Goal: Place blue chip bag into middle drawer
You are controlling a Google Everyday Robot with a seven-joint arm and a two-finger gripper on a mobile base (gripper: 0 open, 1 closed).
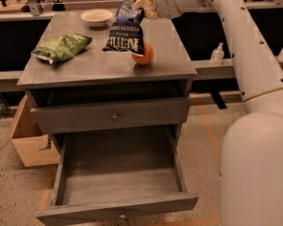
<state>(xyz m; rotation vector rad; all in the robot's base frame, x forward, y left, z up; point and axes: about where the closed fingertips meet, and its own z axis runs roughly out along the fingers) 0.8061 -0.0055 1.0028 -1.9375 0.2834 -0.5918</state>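
gripper [140, 7], closed on the dark navy foil chip bag [126, 32], holds it above the grey surface [85, 66]; placement in the open grey wooden middle drawer [118, 182] remains.

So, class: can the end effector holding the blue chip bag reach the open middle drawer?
Probably yes: the end effector holds the blue chip bag above the tabletop, and the middle drawer below stands pulled out with nothing over it.
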